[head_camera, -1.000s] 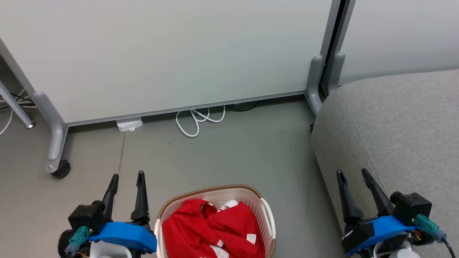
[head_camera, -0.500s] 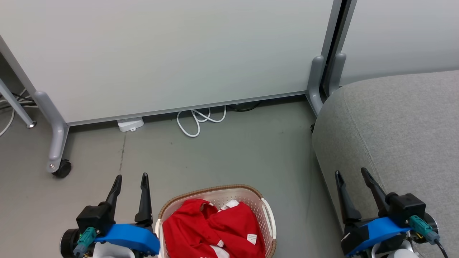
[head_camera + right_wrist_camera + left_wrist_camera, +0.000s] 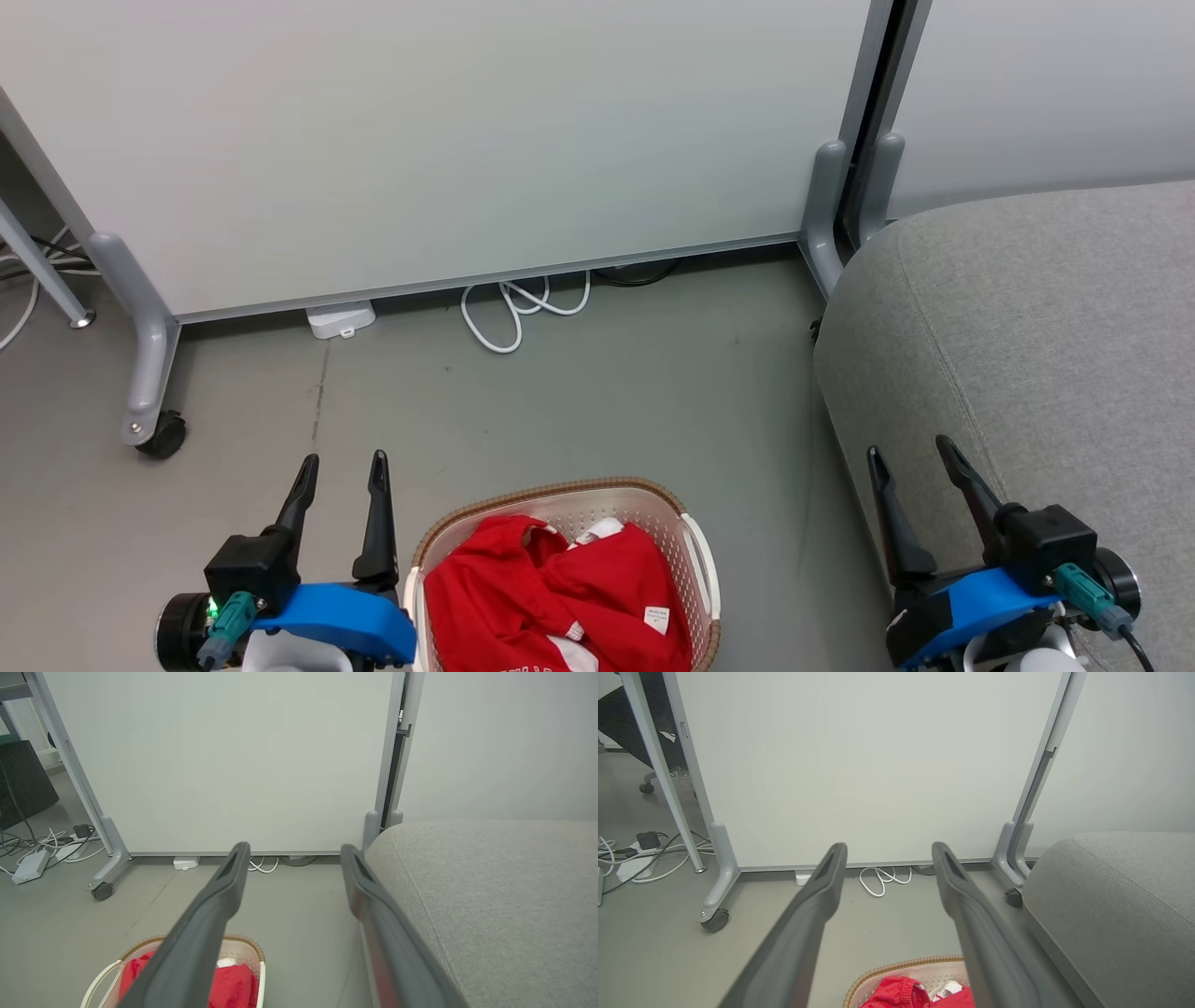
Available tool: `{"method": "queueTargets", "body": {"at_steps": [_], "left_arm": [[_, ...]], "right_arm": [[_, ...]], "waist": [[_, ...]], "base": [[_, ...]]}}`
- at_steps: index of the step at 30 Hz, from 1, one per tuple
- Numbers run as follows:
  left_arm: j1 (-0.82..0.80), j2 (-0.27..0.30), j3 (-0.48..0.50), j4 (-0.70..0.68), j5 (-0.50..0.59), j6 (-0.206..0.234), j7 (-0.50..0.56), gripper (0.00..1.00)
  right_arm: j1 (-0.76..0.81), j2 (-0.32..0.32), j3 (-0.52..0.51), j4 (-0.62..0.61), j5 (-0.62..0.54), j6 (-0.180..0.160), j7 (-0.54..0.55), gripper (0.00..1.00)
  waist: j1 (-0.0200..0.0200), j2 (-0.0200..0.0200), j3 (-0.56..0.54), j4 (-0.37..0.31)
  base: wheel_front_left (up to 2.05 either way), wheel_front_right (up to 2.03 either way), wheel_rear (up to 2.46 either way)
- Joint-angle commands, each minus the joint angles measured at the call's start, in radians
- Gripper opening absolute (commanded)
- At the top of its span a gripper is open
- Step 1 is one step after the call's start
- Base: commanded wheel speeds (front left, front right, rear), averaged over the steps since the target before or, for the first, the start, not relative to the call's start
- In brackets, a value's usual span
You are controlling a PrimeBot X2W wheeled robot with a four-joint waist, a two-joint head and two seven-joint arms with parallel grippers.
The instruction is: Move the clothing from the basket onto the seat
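the jaws of both grippers are spread wide, with nothing between them. the left gripper [image 3: 344, 457] sits low on the left with its fingers pointing up. it is just beside the left side of the basket [image 3: 649, 520] but not in it. the right gripper [image 3: 907, 446] sits low on the right, in front of the near edge of the seat [image 3: 1046, 317]. the basket stands on the grey floor [image 3: 607, 401] between the two grippers, nearer to the left one. the clothing [image 3: 551, 588] is inside the basket, a crumpled red heap with bits of white trim and a small white tag on top (the near end of the heap is cut off by the picture edge, so i cannot tell how much there is). the seat is a big grey cushion with a seam line running down it. it is off to the right of the basket, with a strip of floor between them. behind it all stands a big white board [image 3: 467, 140] on grey legs, with a black wheel [image 3: 163, 436] at its left foot. a looped white cable [image 3: 513, 313] and a small white box [image 3: 341, 320] lie on the floor by the board's bottom edge. in the left wrist view the red cloth peeks over the basket's brown rim, low down between the two dark fingers.
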Motion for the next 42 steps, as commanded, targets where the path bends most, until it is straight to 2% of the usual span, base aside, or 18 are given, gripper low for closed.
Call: {"method": "queueTargets", "body": {"at_steps": [1,14,20,29,42], "left_arm": [[-0.012,-0.001,0.003,0.003,0.000,-0.003,-0.005,1.00],[-0.014,-0.003,0.004,0.010,0.008,-0.006,-0.005,1.00],[-0.022,0.002,-0.005,0.035,0.012,-0.007,-0.004,1.00],[-0.074,0.029,-0.035,0.125,0.019,-0.010,0.012,1.00],[-0.224,0.112,-0.122,0.311,0.069,-0.016,0.096,1.00]], "right_arm": [[-0.003,-0.006,0.001,0.000,-0.001,0.000,-0.003,1.00],[-0.009,-0.005,0.006,0.004,0.006,0.000,-0.005,1.00],[-0.030,-0.005,0.031,-0.001,0.008,0.000,-0.006,1.00],[-0.083,-0.005,0.081,0.006,0.023,0.000,-0.020,1.00],[-0.209,-0.004,0.173,0.037,0.075,0.000,-0.053,1.00]], "waist": [[0.0000,0.0000,0.000,0.000],[0.0000,0.0000,0.006,-0.007],[0.0000,0.0000,0.039,-0.037],[0.0000,0.0000,0.146,-0.118],[0.0000,0.0000,0.351,-0.242]], "base": [[0.00,0.00,0.00],[0.00,0.00,0.00],[0.00,0.00,0.00],[0.00,0.00,0.00],[0.00,0.00,0.00]]}}
